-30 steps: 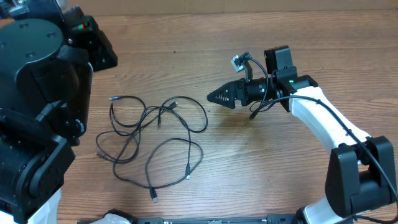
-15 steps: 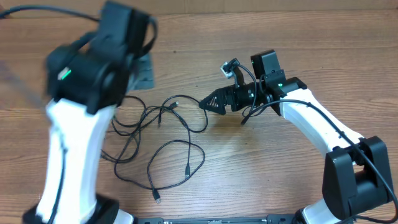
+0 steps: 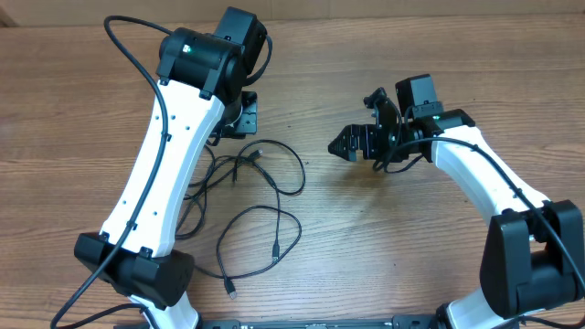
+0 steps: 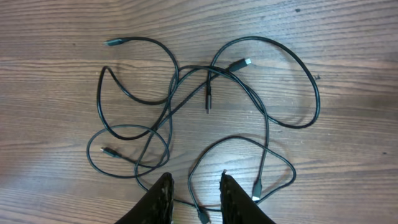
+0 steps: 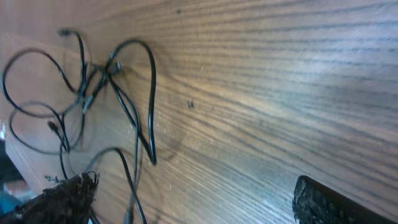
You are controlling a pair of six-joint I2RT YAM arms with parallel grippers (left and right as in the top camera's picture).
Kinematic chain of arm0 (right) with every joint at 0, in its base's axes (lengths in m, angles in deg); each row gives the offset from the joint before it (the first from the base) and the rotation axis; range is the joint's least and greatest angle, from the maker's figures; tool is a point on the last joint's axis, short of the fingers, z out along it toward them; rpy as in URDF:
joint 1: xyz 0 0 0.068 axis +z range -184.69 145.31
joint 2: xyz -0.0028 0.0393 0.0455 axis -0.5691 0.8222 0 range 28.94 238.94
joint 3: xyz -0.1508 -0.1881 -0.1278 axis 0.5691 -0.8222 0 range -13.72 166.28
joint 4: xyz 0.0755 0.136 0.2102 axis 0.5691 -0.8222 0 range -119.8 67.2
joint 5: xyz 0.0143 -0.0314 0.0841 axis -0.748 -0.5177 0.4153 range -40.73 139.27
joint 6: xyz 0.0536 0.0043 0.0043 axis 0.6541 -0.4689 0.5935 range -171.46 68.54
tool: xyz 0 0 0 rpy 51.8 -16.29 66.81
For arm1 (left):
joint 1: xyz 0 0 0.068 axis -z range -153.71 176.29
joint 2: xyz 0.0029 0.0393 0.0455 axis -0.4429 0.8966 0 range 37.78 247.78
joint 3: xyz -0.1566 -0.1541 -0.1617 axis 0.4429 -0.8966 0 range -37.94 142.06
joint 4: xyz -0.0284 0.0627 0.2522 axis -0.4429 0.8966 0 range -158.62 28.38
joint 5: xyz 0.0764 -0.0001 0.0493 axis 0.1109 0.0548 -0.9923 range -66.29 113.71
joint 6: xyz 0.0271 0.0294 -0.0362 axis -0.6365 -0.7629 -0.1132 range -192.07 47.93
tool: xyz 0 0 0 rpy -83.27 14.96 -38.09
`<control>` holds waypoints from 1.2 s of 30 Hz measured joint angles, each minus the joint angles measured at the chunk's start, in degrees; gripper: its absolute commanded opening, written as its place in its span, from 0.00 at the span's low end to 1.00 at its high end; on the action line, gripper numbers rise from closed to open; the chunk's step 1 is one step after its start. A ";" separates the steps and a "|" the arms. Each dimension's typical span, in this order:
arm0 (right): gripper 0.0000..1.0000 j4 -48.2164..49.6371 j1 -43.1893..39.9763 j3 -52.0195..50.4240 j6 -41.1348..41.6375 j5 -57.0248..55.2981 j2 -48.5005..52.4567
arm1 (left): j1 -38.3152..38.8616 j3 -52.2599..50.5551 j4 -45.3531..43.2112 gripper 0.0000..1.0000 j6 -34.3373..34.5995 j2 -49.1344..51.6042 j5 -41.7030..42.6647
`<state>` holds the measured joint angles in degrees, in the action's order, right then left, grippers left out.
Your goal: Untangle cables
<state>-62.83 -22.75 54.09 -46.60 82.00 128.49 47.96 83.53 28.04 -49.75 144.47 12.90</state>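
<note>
Brown wood-grain bench (image 3: 411, 247) carries the thin black cables (image 4: 208, 93), looped and crossed in one loose tangle lying left of centre. A white-and-black left arm (image 3: 174, 146) hovers above the tangle; the left jaws stand slightly parted, gripping nothing. The right jaws gape wide and empty, well to the tangle's right, pointing toward it.

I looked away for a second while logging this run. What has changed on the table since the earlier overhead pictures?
The left arm swung out from the left edge over the table; the left claw now hangs open above the cables, holding nothing. The right claw crept toward the tangle, then drew back right, open. The cables lie as before, untouched.
</note>
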 measured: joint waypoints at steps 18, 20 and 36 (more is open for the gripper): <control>0.99 2.47 10.14 0.00 -2.12 0.00 2.86 | 0.00 -0.07 -1.25 1.00 1.29 0.00 -2.67; 0.89 4.59 12.07 0.00 -0.26 -0.24 5.38 | 0.00 -0.07 -1.51 1.00 1.29 0.00 -3.26; 0.89 11.10 14.14 0.00 2.75 3.28 12.04 | -2.27 -0.07 -3.04 1.00 1.73 0.00 -3.61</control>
<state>-51.73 -8.60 54.09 -43.85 85.28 140.53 45.69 83.46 25.01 -48.02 144.47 9.29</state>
